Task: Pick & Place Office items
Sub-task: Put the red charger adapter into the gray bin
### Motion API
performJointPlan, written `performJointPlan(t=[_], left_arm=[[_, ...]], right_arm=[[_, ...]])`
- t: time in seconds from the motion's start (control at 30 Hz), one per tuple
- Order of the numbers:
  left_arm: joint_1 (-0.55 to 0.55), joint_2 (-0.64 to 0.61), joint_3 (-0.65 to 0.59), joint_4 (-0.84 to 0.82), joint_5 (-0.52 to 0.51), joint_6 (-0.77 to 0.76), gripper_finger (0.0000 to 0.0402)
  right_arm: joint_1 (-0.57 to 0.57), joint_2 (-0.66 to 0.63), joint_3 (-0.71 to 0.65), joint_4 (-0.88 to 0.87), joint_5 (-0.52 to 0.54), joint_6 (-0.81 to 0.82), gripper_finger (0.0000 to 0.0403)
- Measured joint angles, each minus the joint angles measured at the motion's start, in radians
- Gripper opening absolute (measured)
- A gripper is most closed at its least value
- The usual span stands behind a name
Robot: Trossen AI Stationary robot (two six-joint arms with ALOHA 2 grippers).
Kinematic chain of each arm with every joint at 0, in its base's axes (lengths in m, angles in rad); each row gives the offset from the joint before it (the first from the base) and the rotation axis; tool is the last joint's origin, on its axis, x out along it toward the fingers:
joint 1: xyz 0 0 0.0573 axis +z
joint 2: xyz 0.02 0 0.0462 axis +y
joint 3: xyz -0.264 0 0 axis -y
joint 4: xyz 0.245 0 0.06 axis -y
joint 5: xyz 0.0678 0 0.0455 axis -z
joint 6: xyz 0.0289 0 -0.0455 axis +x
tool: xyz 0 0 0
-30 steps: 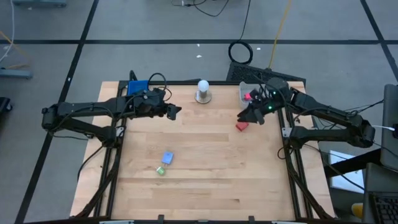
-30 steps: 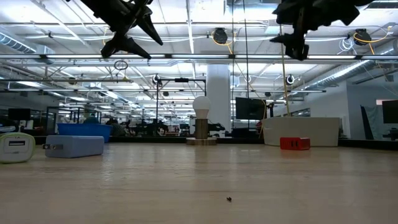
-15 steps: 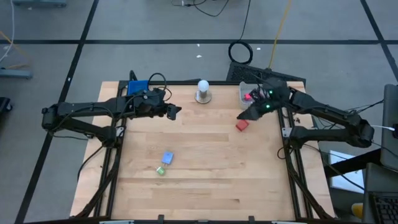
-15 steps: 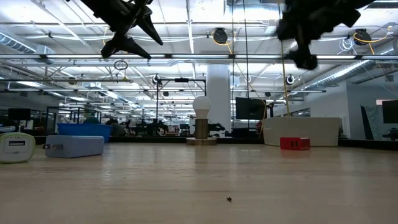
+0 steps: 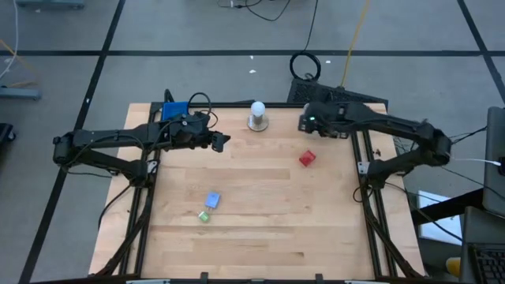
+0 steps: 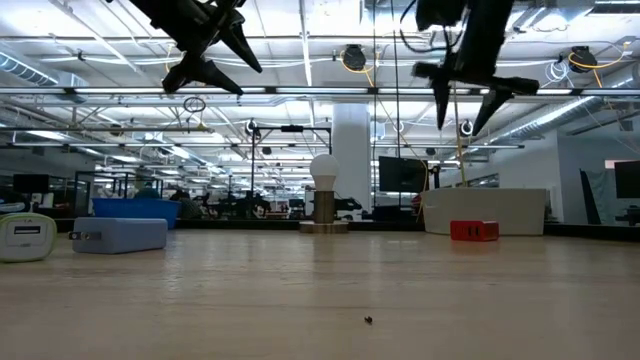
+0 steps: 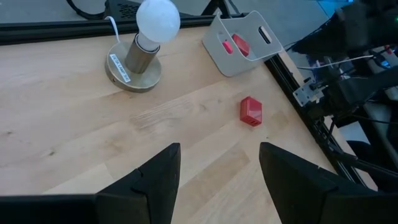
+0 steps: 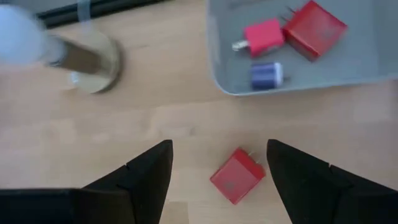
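Note:
A red block [image 5: 307,158] lies flat on the table's right side and shows in the right wrist view [image 8: 237,176]. My right gripper [image 8: 219,149] hangs open above the table, just far of that block and beside the grey tray [image 8: 292,81], fingers pointing down [image 6: 462,125]. In the tray lie two red pieces [image 8: 264,34] and a dark blue piece [image 8: 267,74]. A light-blue block [image 5: 212,200] and a green bit [image 5: 204,215] rest near the table's middle left. My left gripper [image 5: 222,142] waits open, high over the far left part.
A white ball on a round base [image 5: 257,114] stands at the far edge, midway along. A blue tray [image 5: 175,110] sits at the far left corner. In the low view a pale blue block [image 6: 118,235] and a white piece [image 6: 25,238] lie at the left.
My right gripper has moved from beside the red block toward the table's far edge and a little left, turning until its fingers point down. The red block has stayed where it lay.

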Motion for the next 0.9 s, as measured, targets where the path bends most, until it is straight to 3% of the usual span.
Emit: performJointPlan(t=[0.3,0.63,0.9], left_arm=[[0.0,0.0,0.0,0.0,0.0,0.002,0.0219],[0.0,0.0,0.0,0.0,0.0,0.002,0.0218],[0.001,0.0,0.0,-0.005,-0.02,0.055,0.0219]], right_arm=[[0.105,0.173,0.072,-0.008,-0.001,0.279,0.0254],[0.187,0.302,0.072,-0.136,-0.028,0.761,0.0254],[0.173,0.358,0.072,-0.129,-0.002,0.874,0.0254]])
